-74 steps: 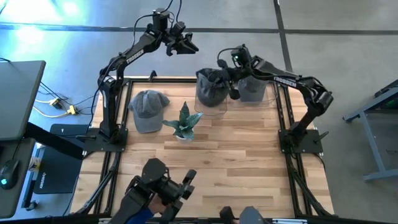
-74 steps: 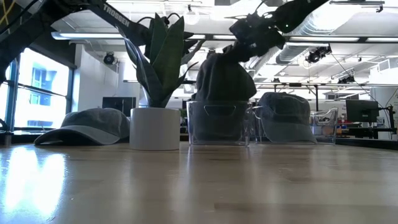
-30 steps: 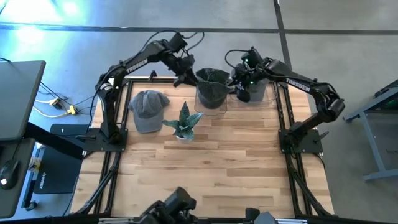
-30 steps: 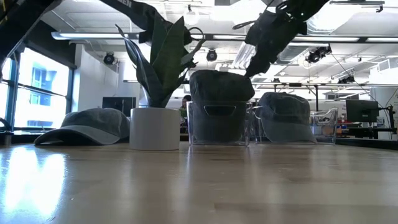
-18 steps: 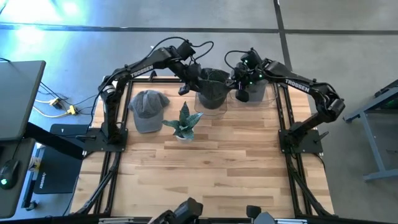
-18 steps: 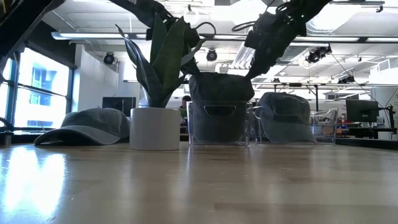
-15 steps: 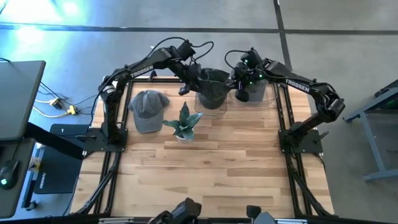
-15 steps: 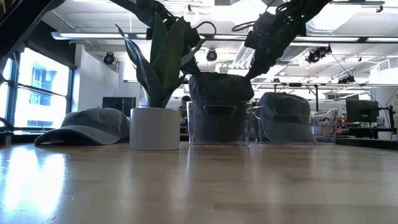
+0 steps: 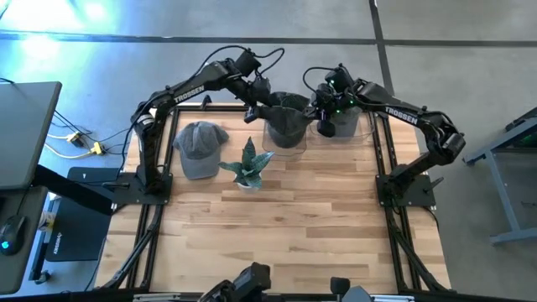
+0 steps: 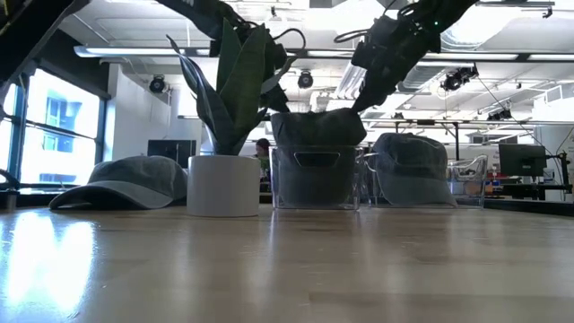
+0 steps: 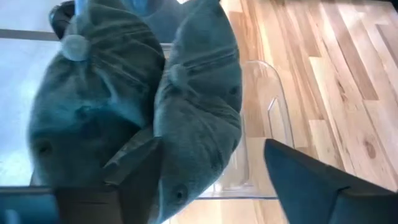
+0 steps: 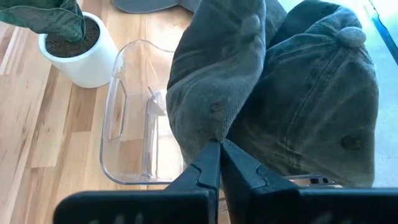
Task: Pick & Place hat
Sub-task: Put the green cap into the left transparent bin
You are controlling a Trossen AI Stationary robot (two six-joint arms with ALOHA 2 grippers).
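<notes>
Right pincer closed tight against dark hat in clear bin; left pincer spread wide, empty, beside it

Both of your arms reach to the upper centre of the high view, wrists bent down.

Your left gripper sits just left of centre near the top of the frame, its fingers spread wide apart. Your right gripper sits just right of centre at the same height, its fingers pressed together, tip to tip.
</notes>
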